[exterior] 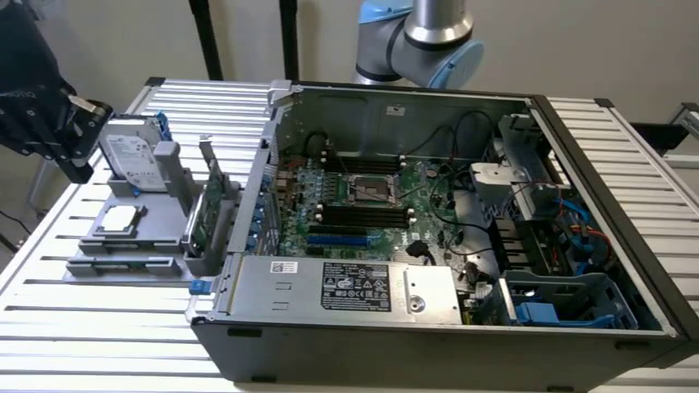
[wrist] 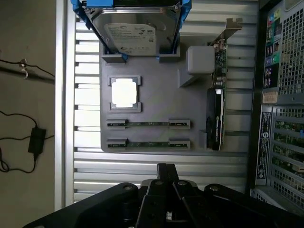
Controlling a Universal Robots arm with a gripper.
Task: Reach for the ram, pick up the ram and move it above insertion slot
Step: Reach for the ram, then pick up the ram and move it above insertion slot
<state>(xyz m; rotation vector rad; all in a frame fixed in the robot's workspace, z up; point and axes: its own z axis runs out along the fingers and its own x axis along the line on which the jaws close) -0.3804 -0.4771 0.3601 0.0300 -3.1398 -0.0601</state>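
Note:
Two rams lie edge-up in clips on the grey holder (wrist: 156, 107): one ram (wrist: 148, 123) and, nearer to my gripper, a second ram (wrist: 148, 143). Both are thin green sticks. My gripper (wrist: 165, 170) hovers above the slatted table just off the holder's edge, beside the nearer ram, with its fingers closed together on nothing. In the exterior view my black gripper (exterior: 77, 160) hangs at the far left, above the holder (exterior: 93, 246). The black insertion slots (exterior: 363, 214) lie side by side on the motherboard inside the open case, below the CPU socket (exterior: 369, 188).
The holder also carries a silver hard drive (wrist: 130, 35) in blue rails, a CPU chip (wrist: 124, 92) and an upright green expansion card (wrist: 216, 114). The open computer case (exterior: 459, 246) fills the exterior view's right. Its wall (wrist: 280, 95) stands beside the holder.

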